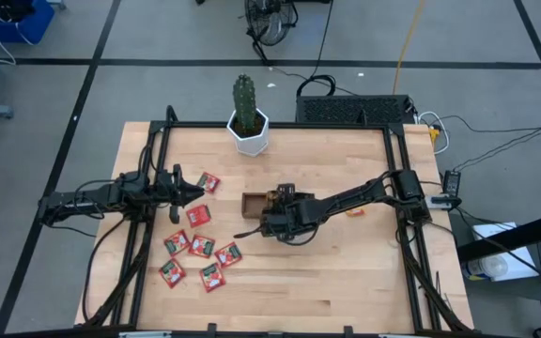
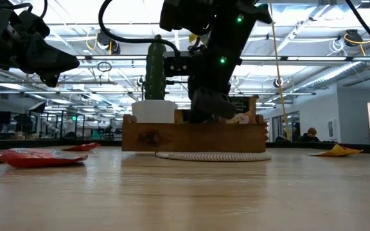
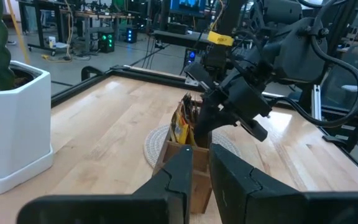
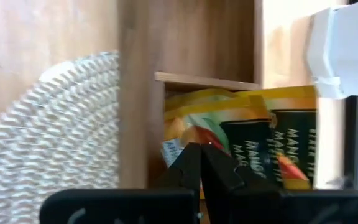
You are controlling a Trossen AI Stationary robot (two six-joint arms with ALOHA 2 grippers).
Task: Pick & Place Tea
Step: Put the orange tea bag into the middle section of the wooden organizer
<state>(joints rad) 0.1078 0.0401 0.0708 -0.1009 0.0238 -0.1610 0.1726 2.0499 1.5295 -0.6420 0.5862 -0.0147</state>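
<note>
Just ahead of closed right jaws (image 4: 199, 163), orange-yellow sachets (image 4: 253, 137), in tray (image 4: 142, 112)

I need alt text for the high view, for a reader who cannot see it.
The right gripper, shut, is over the brown wooden tray at the table's middle. The left gripper hovers above scattered red tea sachets; a green cactus in a white pot stands behind.
</note>
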